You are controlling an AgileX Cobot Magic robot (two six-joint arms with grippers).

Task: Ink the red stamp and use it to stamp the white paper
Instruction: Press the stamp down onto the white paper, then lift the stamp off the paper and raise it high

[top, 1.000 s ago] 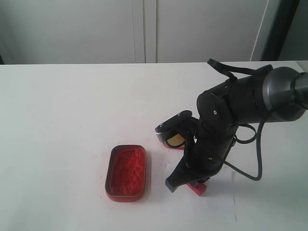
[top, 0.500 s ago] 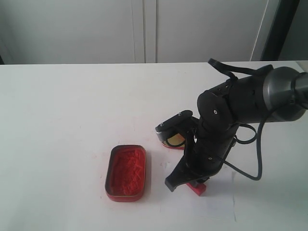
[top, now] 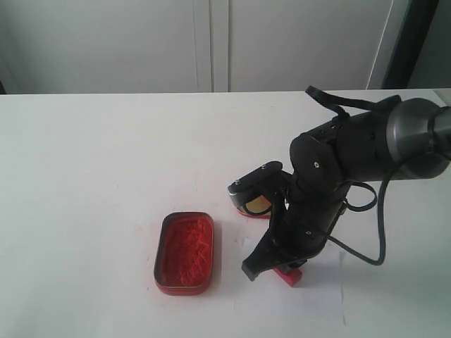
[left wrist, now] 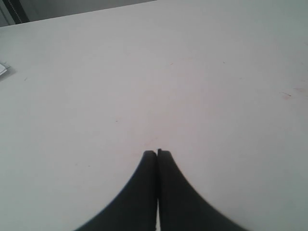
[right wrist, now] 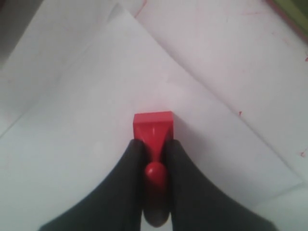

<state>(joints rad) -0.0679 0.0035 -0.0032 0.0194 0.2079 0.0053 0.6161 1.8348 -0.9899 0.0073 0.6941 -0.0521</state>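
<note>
Left gripper [left wrist: 157, 153]: fingers clenched tip to tip with nothing between them, over bare white table [left wrist: 96, 86]. We could not place it relative to the tin.

Landmark: oblong red tin [top: 184, 252], open, filled with red ink paste, flat on the table.

Right of the tin and a little farther back, we noted a gold-lined tin lid [top: 255, 204], partly hidden under the right arm.

Right of the tin, level with its near end, the red stamp [top: 289, 274] stood handle-up with its oblong base down on the white paper [top: 317, 299]. The paper lay right of the tin, apart from it.

Right gripper [top: 273, 266]: fingers [right wrist: 130, 163] grasping the stamp's knobbed handle from both sides.
</note>
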